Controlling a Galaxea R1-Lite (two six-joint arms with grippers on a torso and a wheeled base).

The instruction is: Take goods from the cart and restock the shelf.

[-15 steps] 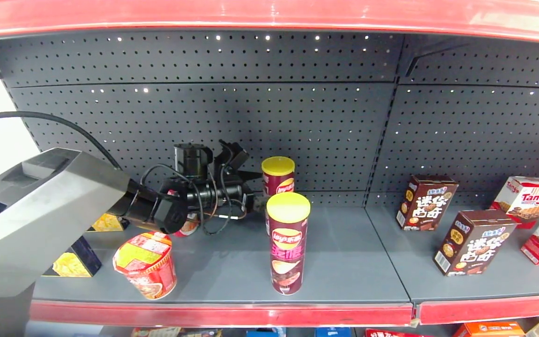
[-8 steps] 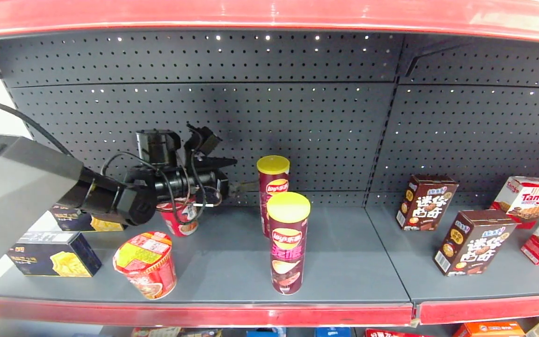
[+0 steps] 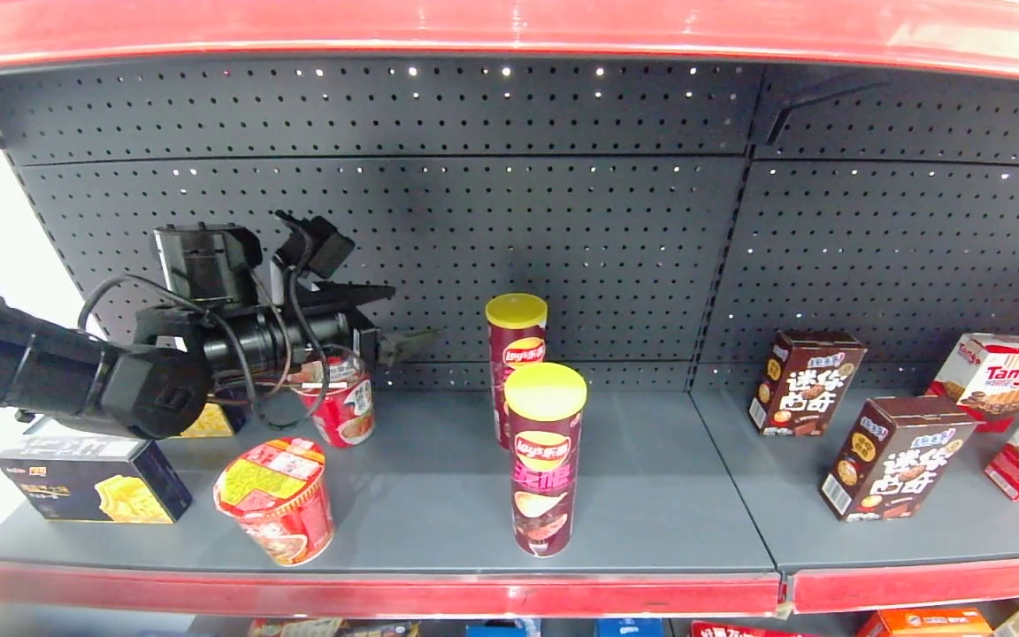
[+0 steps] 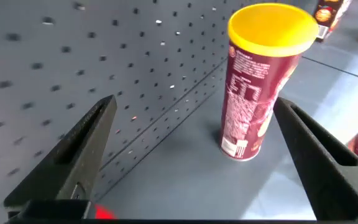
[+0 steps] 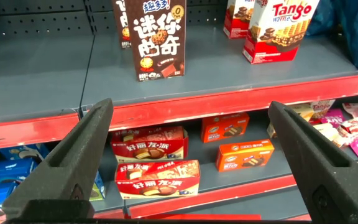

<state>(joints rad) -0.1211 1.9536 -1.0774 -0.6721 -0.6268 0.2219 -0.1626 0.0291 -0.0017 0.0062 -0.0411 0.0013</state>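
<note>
Though apart, chips tube (image 4: 260, 93) before jaws.

Shop: grocery or supermarket aisle. Grey metal shelf (image 3: 651, 495) with red front rail (image 3: 421, 594) and perforated back panel (image 3: 563, 203). Packaged snacks stand facing outward: chip canisters (image 3: 545, 460), cup noodles (image 3: 275, 500), brown biscuit boxes (image 3: 894, 460), wafer boxes (image 3: 992, 372). Tiers below, same red rails, stocked with red snack boxes (image 5: 148, 146) and orange boxes (image 5: 244, 154).
</note>
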